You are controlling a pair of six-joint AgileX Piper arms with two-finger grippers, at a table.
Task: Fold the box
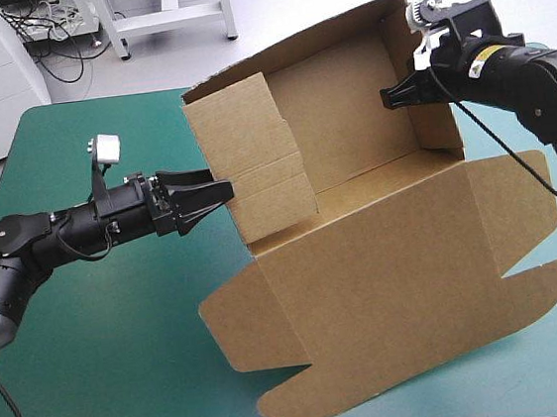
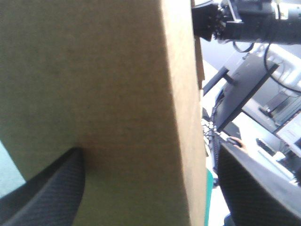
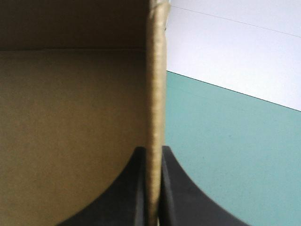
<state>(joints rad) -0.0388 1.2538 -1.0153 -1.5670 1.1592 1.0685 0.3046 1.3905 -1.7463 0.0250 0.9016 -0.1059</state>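
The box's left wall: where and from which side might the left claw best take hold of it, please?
Probably its free rim edge, approached from the table's left: the left wall stands upright and thin, and the open left claw straddles it, as the right claw pinches the opposite wall.

one brown box (image 1: 383, 257) is in view, a single cut sheet with three panels raised and one lid panel lying flat toward 6 o'clock. there are two grippers and four black fingers (image 2: 51, 193) in all: the left gripper (image 1: 219, 192) at 9 o'clock of the box, its pair spread wide apart, and the right gripper (image 1: 391, 95) at 2 o'clock, its pair pinched on one wall. one table (image 1: 106, 366) with one teal-green cover lies beneath.
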